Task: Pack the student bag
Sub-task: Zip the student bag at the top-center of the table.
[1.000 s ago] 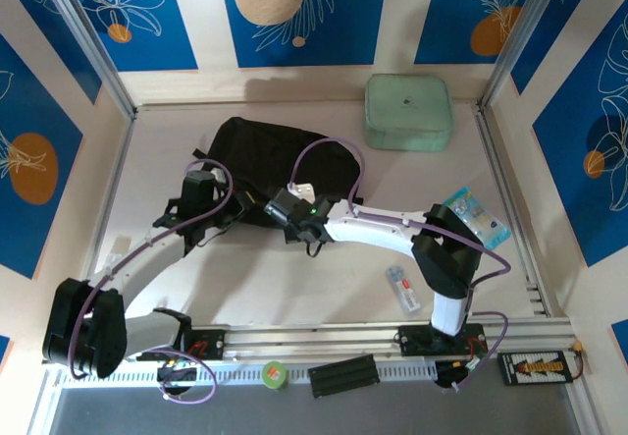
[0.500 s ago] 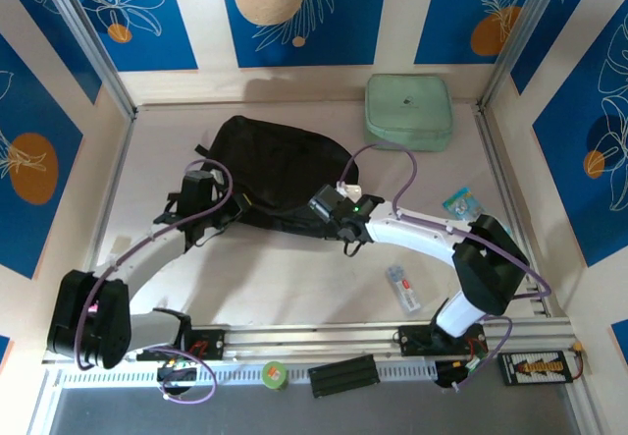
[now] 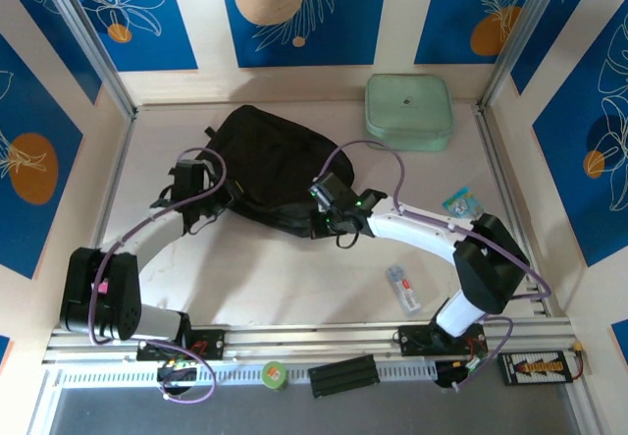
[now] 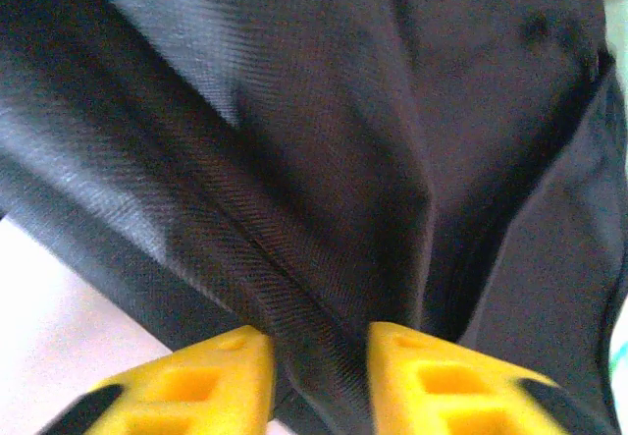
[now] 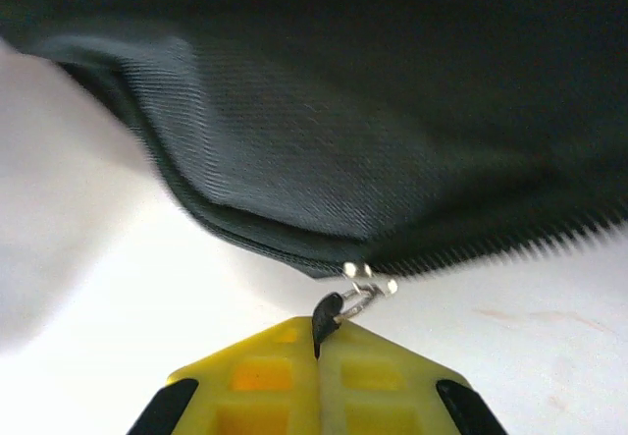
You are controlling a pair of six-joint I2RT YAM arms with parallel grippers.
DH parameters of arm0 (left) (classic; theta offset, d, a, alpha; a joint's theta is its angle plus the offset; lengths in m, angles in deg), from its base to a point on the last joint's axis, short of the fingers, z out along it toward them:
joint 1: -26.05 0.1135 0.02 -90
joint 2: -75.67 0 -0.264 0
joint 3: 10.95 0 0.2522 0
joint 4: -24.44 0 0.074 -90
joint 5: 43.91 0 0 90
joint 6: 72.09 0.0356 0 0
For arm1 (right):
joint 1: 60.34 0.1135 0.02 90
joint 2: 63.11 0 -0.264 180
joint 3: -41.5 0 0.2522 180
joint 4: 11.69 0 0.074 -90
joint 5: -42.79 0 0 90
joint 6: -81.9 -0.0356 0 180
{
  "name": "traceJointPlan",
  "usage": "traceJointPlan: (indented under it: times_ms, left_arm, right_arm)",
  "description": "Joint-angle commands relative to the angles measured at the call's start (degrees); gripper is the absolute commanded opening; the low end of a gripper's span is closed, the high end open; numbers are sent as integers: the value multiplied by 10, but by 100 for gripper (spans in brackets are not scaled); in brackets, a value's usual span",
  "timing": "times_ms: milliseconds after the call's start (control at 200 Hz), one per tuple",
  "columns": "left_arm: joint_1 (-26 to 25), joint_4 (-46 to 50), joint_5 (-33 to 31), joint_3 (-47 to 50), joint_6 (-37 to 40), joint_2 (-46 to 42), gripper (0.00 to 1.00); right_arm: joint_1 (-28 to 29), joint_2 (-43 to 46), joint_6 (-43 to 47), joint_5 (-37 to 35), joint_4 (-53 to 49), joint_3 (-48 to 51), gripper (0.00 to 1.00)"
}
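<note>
A pale surface (image 3: 294,278) ringed by blue leaf-print panels carries the scene; the student bag (image 3: 270,165) lies slumped on it, black and limp, and serves as the mark for everything else.

The left hand (image 4: 319,352) is at the bag's left near edge; its yellow fingers (image 4: 216,376) are spread part-way, with a ridge of black fabric lying in the gap, loose rather than pinched as far as the wrist view tells. The right hand (image 5: 319,342) is at the bag's right near edge; its fingers are pressed together on the zipper pull (image 5: 329,319), a small dark tab hung from the metal slider (image 5: 368,278). To one side of the slider the seam is joined; to the other, bare zip teeth (image 5: 510,239) show, so the zip seems only partly run.

Beyond the bag and to its right sits a mint-green case (image 3: 408,111), apart from it; a small blue-printed packet (image 3: 459,202) lies well to the bag's right; a small white item (image 3: 402,288) lies to the right of the bag and nearer the arm bases.

By my reading the task is at its start; the zip is being worked, no open mouth shows from above, and nothing can be seen inside the bag. Left to do, it appears: finish opening, load the loose things, close the zip.
</note>
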State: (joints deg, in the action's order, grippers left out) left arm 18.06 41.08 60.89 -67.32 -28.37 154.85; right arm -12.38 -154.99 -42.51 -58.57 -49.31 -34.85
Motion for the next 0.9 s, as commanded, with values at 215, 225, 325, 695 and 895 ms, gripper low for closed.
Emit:
traceJointPlan:
  times_ms: [215,225,325,695,895]
  left_arm:
    - [46,98,-47,70,-21,-156,61]
    - [46,103,-46,73,-24,-162,61]
    - [44,113,-30,103,-67,-217,63]
    - [1,-1,45,175,-232,-261,62]
    - [-33,-30,18,180,-254,-229,62]
  right_arm:
    - [49,-143,41,170,93,-145,0]
    - [50,-147,40,172,94,-150,0]
    - [59,-178,39,190,102,-188,0]
    - [67,-197,46,215,102,-210,0]
    - [67,-178,47,218,100,-192,0]
